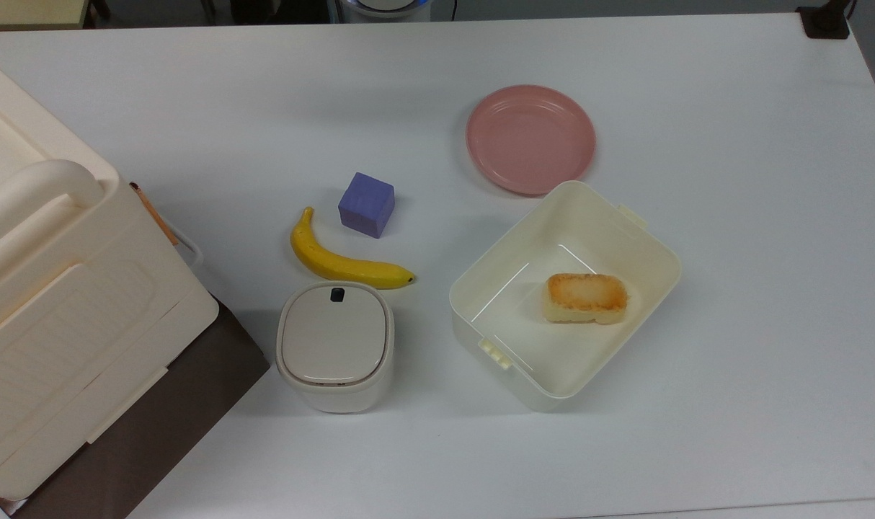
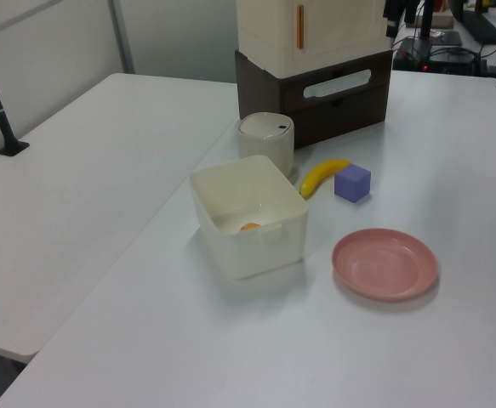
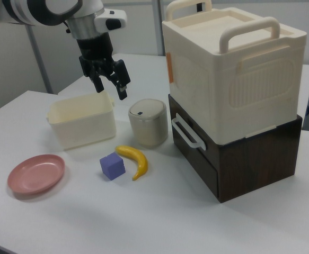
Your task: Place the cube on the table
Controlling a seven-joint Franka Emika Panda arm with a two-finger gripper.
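The blue-purple cube [image 1: 366, 205] rests flat on the white table [image 1: 733, 216], just above the banana in the top view. It also sits to the right of the banana in the left view [image 2: 352, 183], and in front of the cream bin in the right view [image 3: 112, 166]. In the right view my gripper [image 3: 111, 91] hangs high in the air, off to the side and not over the bin or the cube. It is open with nothing between its fingers.
A yellow banana [image 1: 344, 263] lies beside the cube. A lidded grey canister [image 1: 334, 344] stands near it. An open cream bin [image 1: 646, 249] holds a toasted bread-like block [image 1: 586, 297]. A pink plate [image 1: 530, 138] lies alone. A big cream box on a brown drawer unit [image 3: 234, 95] fills one side.
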